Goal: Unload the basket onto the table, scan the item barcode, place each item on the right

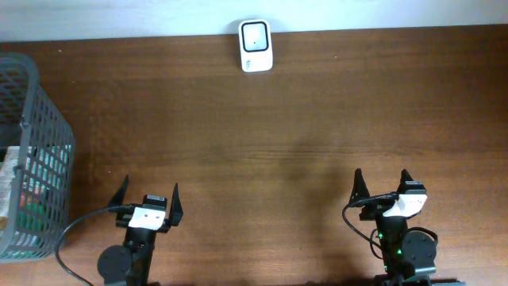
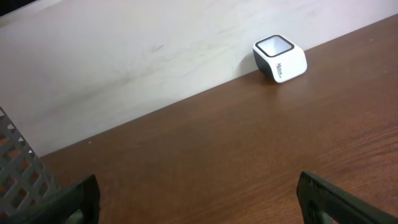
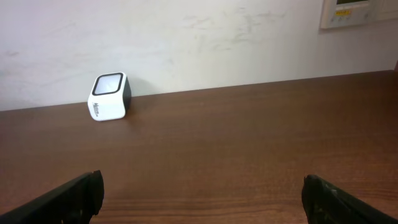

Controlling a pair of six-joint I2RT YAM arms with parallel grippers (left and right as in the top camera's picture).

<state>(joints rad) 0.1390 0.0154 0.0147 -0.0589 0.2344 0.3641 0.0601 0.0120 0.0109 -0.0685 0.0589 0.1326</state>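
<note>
A white barcode scanner [image 1: 255, 46] with a dark glass window stands at the table's far edge, in the middle. It shows in the left wrist view [image 2: 280, 58] at the upper right and in the right wrist view [image 3: 110, 97] at the left. Packaged items [image 1: 14, 181] lie in a grey mesh basket [image 1: 49, 103] at the table's left end, mostly hidden by the mesh. My left gripper [image 1: 149, 187] [image 2: 198, 186] hovers open and empty near the front edge, right of the basket. My right gripper [image 1: 381, 176] [image 3: 202, 183] is open and empty at the front right.
The brown wooden table [image 1: 278, 135] runs back to a pale wall. The basket's corner [image 2: 15, 171] shows at the left wrist view's lower left. A wall panel [image 3: 357, 12] hangs at the upper right of the right wrist view.
</note>
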